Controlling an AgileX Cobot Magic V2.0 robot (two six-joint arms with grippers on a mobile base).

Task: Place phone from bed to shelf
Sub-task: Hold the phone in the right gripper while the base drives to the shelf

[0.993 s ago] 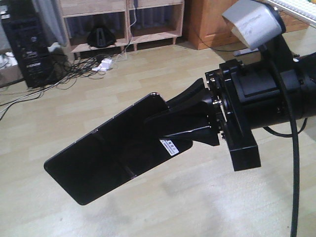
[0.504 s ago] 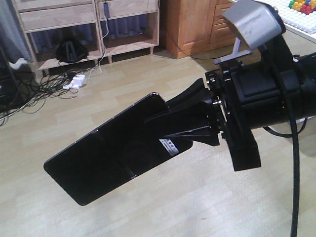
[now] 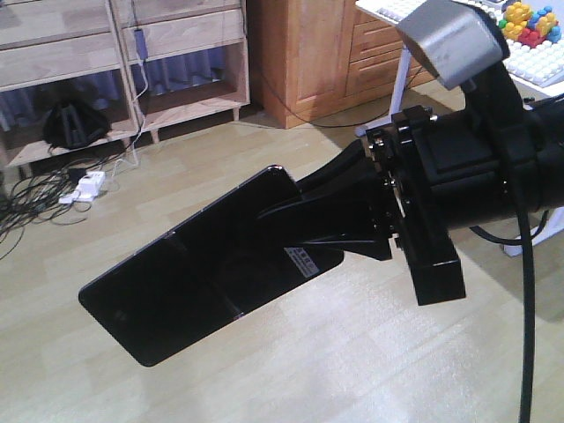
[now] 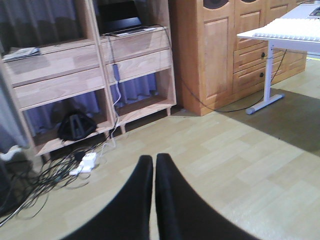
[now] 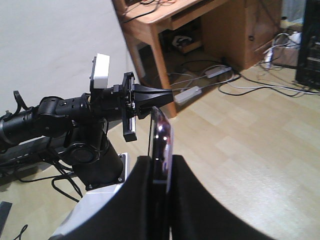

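Phone: slim rigid slab, glossy; judged light, slippery, fragile-faced. Held aloft above the floor, pinched across its faces near one end by right gripper. Shelf well apart. Left gripper pressed together, empty.

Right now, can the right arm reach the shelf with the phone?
Probably not yet: the right claw holds the phone out over open floor, and the shelf stands far off across it.
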